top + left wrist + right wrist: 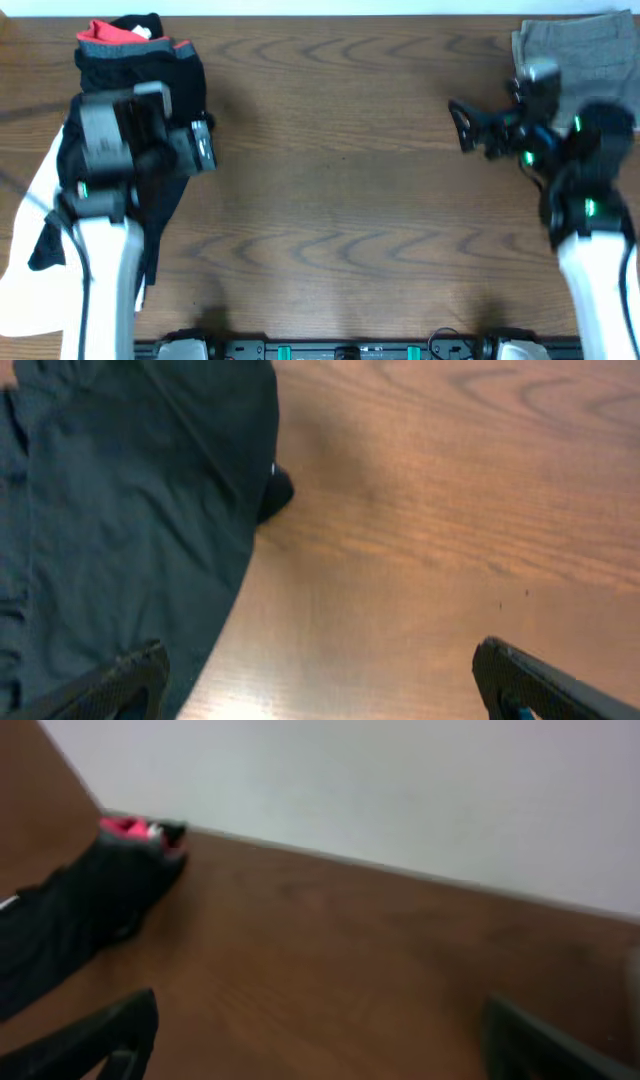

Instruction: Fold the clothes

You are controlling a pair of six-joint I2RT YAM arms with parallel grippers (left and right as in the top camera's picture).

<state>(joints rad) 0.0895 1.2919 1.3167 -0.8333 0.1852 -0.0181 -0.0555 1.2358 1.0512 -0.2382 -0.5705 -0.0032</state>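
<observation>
Trousers (150, 65) lay heaped at the table's (340, 200) far-left corner, the left gripper (320, 670) over their edge with fingers spread. The right gripper (462, 127) gaped too, well apart. Soft, limp, light cloth, I'd judge, and best pinched at the coral waistband (110, 32).

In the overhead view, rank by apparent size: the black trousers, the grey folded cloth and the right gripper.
Largest: black trousers.
Then: grey folded cloth; both are partly hidden.
Smallest: right gripper.

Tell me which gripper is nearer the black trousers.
Left. The left gripper hovers open at the black trousers' right edge, partly over them. The right gripper is open far across the table, beside the grey folded trousers.
</observation>
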